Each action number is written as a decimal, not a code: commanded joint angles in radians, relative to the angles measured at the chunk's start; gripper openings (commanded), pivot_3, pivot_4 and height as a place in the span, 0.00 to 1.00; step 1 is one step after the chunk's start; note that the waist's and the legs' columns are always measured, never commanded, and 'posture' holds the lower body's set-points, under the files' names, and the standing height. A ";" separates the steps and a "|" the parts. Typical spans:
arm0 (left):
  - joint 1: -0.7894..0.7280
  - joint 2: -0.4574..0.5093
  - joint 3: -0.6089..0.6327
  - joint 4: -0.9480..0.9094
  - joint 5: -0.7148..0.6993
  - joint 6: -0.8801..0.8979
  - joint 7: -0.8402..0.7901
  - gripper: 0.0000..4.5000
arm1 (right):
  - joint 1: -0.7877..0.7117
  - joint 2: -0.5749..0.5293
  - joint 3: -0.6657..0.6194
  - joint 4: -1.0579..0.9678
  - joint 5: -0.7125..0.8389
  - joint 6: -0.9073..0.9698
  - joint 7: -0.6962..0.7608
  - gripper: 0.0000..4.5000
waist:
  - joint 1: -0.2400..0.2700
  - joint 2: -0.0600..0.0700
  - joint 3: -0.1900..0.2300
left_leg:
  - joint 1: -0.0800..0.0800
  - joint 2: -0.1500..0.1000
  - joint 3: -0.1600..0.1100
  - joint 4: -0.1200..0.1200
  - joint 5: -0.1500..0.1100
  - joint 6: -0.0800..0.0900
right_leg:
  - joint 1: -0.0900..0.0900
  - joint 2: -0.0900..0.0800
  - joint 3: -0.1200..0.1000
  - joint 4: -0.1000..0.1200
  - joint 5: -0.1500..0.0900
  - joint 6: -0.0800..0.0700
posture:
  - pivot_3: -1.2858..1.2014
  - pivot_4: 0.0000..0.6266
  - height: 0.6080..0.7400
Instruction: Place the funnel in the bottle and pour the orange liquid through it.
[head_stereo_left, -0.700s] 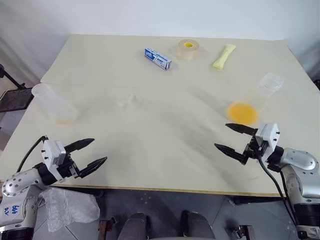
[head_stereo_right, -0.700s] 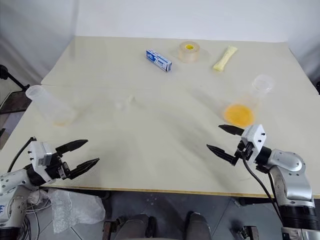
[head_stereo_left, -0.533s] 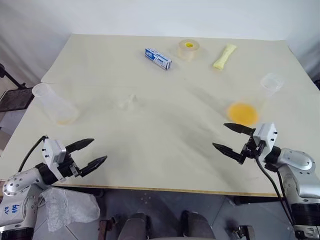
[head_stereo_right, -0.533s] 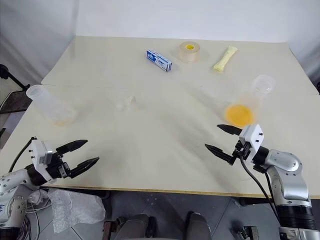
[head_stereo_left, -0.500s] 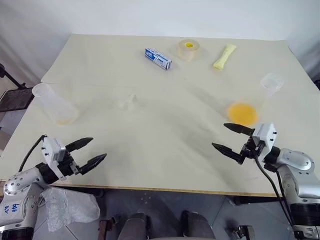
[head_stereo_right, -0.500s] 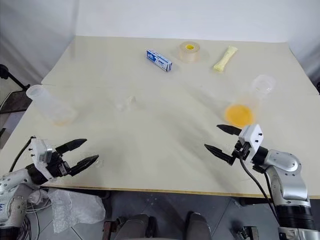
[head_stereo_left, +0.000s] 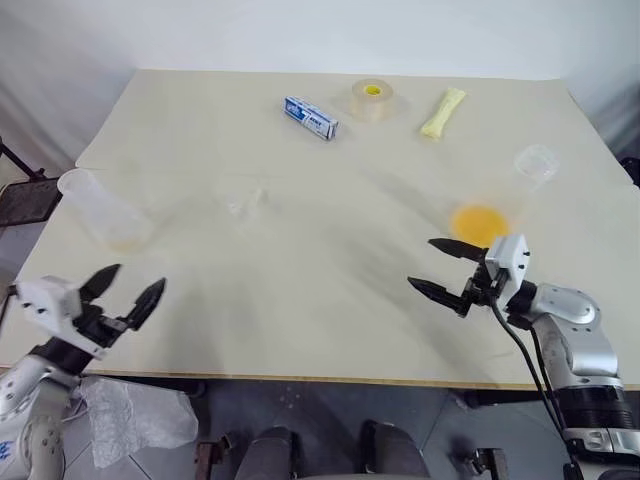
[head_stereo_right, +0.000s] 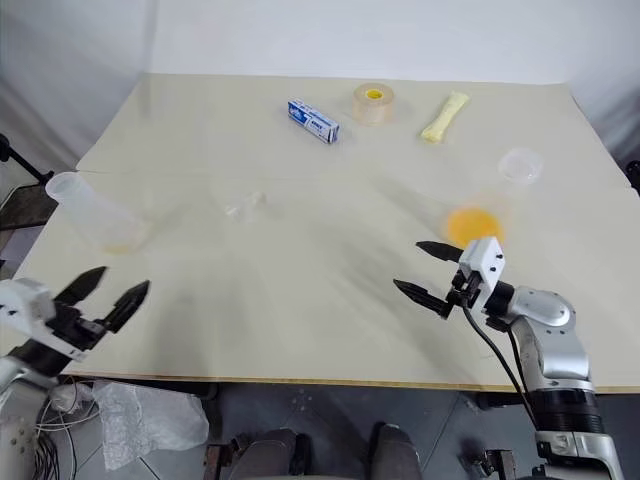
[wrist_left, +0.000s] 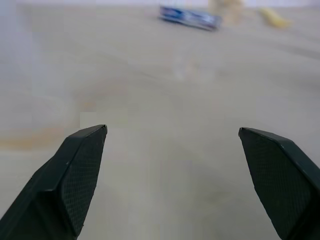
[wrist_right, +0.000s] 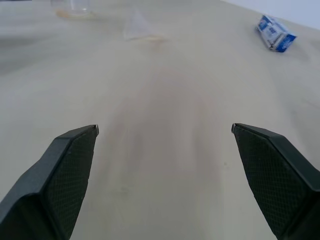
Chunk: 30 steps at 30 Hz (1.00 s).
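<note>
1. Pale cream bench, matte and smooth, fills the scene under a white wall.
2. On it, left of centre, lies the small clear plastic funnel, flared and almost invisible, touching nothing.
3. Well to its right stands the clear flask-shaped plastic bottle, with a narrow neck and a bright orange disc at its wide base. Whether that is liquid or colouring I cannot tell.
4. Far left stands a straight-sided clear plastic cup, with a shallow tint of translucent orange liquid at its foot.
5. The left gripper and right gripper hover at the near edge, black textured fingers spread wide and empty.
6. No step looks begun. The next move calls for a light, exact pinch on the thin funnel rim.
7. A blue box, a tape roll and a yellow packet lie at the far edge.
</note>
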 joint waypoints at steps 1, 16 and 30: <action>0.056 -0.028 0.100 -0.065 -0.009 -0.032 0.065 1.00 | -0.039 0.019 0.004 0.005 0.017 -0.020 0.019 0.99 | 0.002 0.000 0.000 | 0.000 0.000 0.000 0.000 0.000 0.000 | 0.000 0.000 0.000 0.000 0.000 0.000 | 0.52 0.24 1.00; -0.314 0.168 0.029 0.334 0.065 -0.006 0.130 1.00 | -0.169 0.083 0.022 -0.055 0.049 0.032 0.014 0.99 | 0.004 -0.001 0.000 | -0.001 -0.003 -0.003 0.008 -0.001 -0.001 | -0.001 0.000 0.000 0.011 0.000 0.000 | 0.52 0.24 1.00; -0.723 0.248 -0.127 0.878 0.190 -0.212 0.027 1.00 | -0.175 0.109 0.036 -0.136 0.054 0.067 -0.041 0.99 | -0.019 -0.002 -0.001 | -0.001 -0.005 -0.004 0.008 -0.001 -0.001 | -0.003 0.000 -0.004 0.015 0.000 0.000 | 0.52 0.24 1.00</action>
